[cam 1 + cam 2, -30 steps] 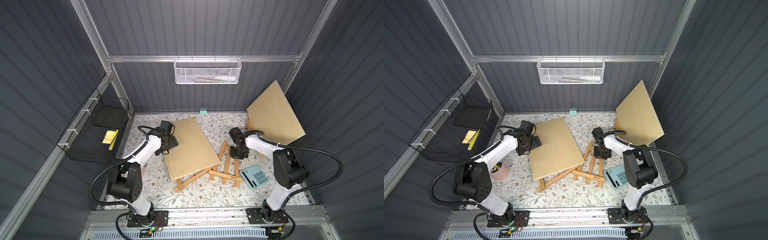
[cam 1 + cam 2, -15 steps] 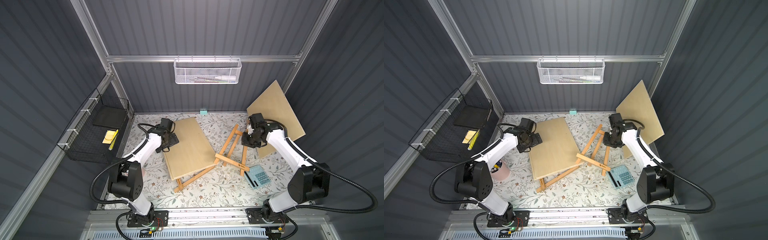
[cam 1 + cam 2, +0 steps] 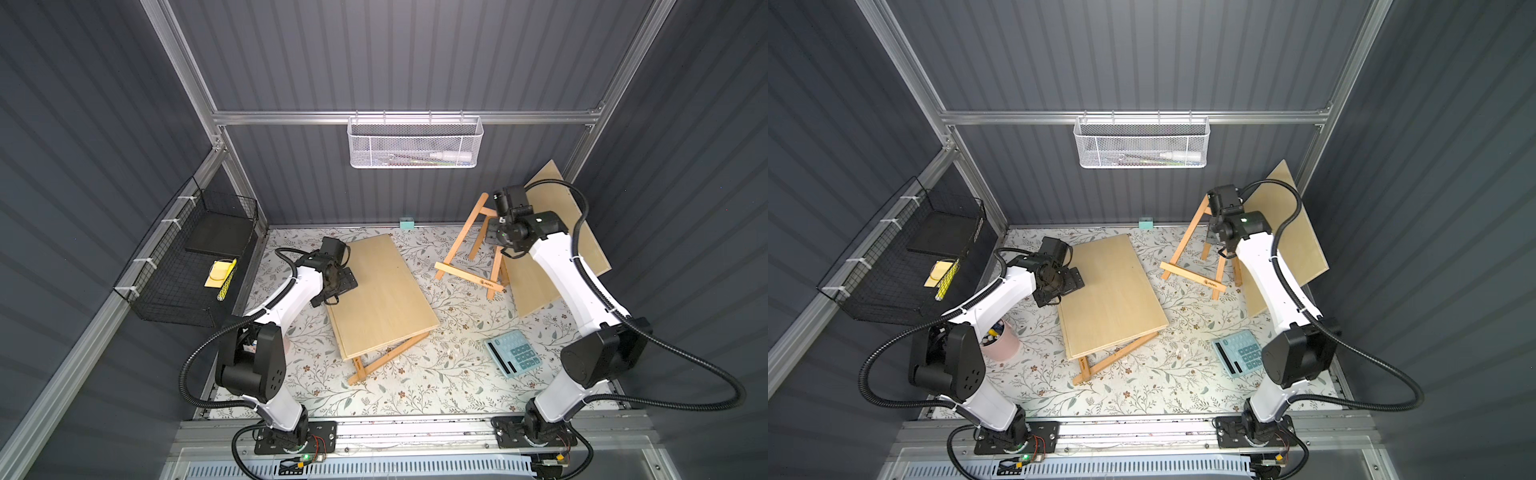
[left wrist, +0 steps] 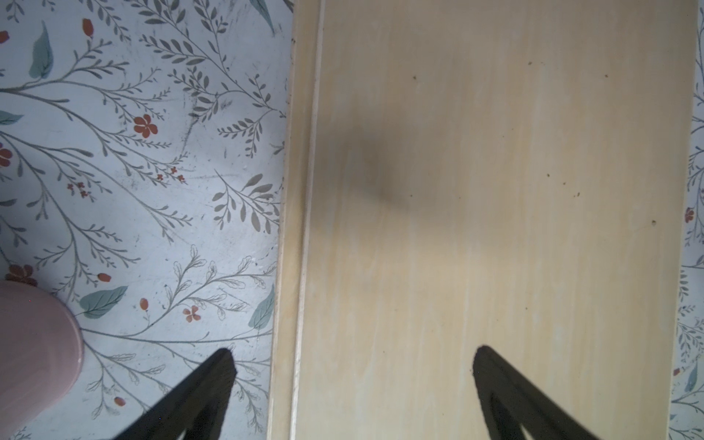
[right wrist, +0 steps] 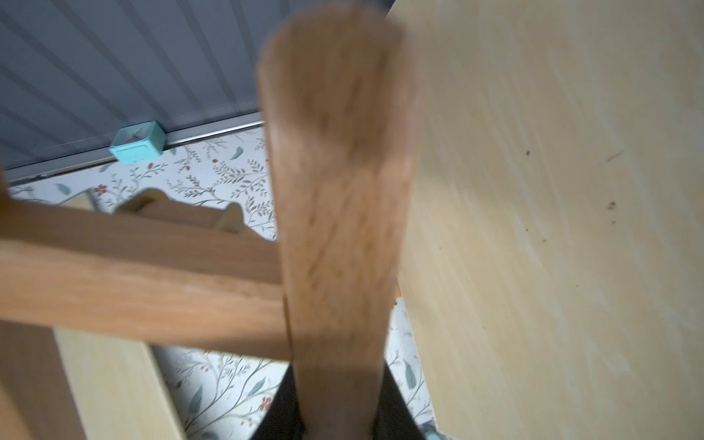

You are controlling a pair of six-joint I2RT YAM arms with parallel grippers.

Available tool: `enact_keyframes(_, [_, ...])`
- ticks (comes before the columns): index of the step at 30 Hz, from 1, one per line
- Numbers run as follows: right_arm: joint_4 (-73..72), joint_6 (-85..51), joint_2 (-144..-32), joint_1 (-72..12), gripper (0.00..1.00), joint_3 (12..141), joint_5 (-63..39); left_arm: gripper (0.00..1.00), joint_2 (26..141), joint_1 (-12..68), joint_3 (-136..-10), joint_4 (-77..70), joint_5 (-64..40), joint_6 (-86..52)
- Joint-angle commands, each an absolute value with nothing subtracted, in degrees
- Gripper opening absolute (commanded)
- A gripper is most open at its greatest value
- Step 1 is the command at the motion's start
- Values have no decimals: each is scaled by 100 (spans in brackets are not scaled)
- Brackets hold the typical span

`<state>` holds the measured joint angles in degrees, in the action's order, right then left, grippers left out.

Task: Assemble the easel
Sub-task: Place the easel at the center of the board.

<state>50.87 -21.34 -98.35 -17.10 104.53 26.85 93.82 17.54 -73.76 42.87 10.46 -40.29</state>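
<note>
Pale plywood fills the middle of the frame in both top views, where a flat board (image 3: pixel 382 291) (image 3: pixel 1108 295) lies on the floral mat (image 3: pixel 415 386) over a second wooden easel frame, whose joined bars poke out at its lower edge. At the board's left edge the left gripper (image 3: pixel 341 283) (image 4: pixel 352 354) points down with its jaws spread wide and nothing between them. In the left wrist view one finger sits over the mat and the other over the board. A pink cup (image 3: pixel 1003 343) stands at lower left, beside the left arm's base.

Right of centre, the easel (image 3: pixel 467 275) (image 3: pixel 1192 276), an A-shaped frame of warm orange-brown wood, is raised with its top toward the back wall and its ledge bar lower. The ledge bar carries a small printed mark. The right gripper (image 3: pixel 496 235) (image 5: pixel 339 411) is pinched narrowly on one leg near the frame's top. Whether the frame's feet touch the mat cannot be told.

Just behind the easel, at far right, a second board (image 3: pixel 532 291) (image 3: pixel 1308 253) leans against the wall. A pale blue calculator (image 3: pixel 515 353) lies at lower right.
</note>
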Motion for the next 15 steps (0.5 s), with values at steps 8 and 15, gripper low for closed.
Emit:
enact_keyframes(8, [3854,-2382,-10908,-1740,0,10782,4798,99,8995,1775,-7231,4690,1172,-4021])
enact_keyframes(15, [3703,-2879,-11532,-1749,0,10923,4867,99,8900,1775,-7228,4808,1239,-4017])
